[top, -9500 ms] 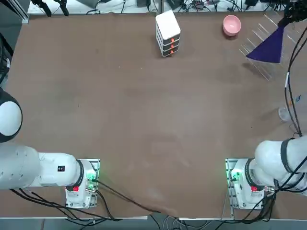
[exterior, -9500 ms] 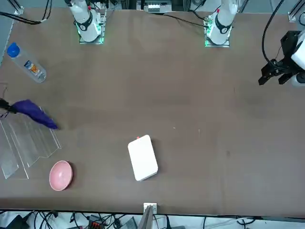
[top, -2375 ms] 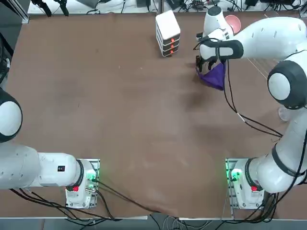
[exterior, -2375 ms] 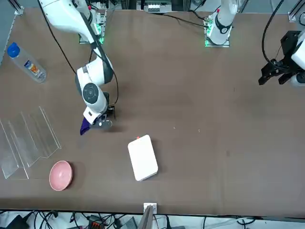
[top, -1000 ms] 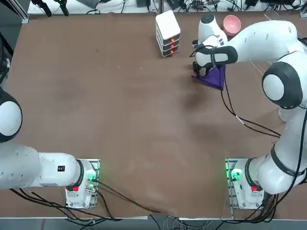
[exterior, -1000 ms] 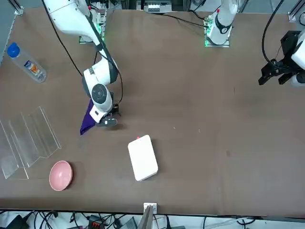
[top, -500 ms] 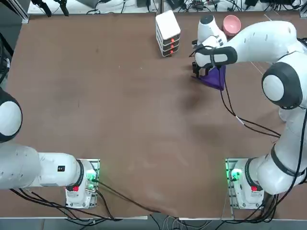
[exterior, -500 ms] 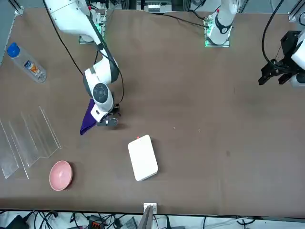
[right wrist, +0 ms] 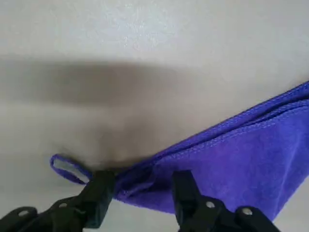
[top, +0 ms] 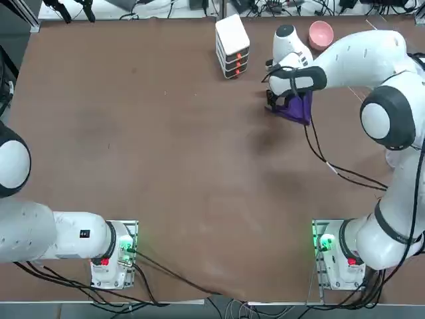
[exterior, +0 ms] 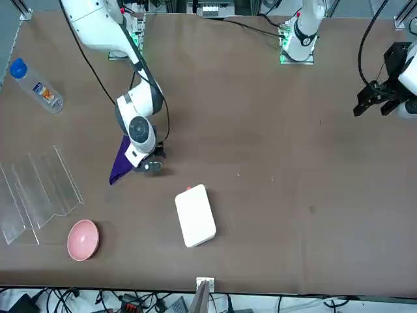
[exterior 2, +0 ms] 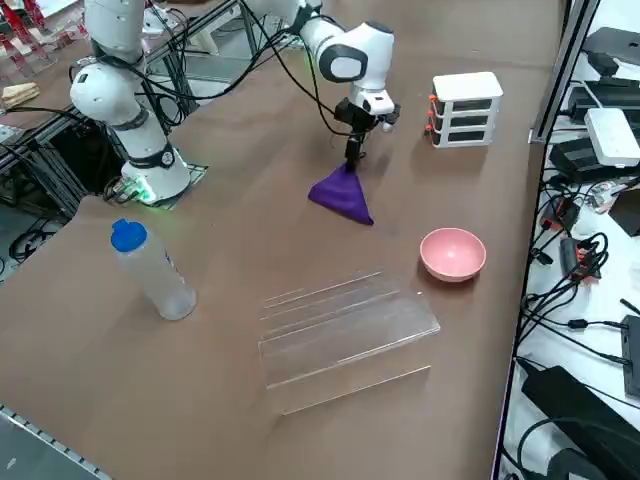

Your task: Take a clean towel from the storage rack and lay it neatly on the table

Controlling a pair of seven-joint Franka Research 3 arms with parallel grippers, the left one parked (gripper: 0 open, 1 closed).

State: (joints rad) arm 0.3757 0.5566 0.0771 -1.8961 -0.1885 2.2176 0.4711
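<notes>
The right claw (right wrist: 140,191) points down over the far right part of the brown bench (top: 166,166), its fingers (right wrist: 99,186) parted with a corner of the purple towel (exterior 2: 342,194) lying between them; whether they pinch the cloth cannot be told. The towel rests on the bench in a folded, triangular heap, between the white stacked box (top: 232,45) and the clear storage rack (exterior 2: 340,325), with a pink bowl (exterior 2: 452,253) near
</notes>
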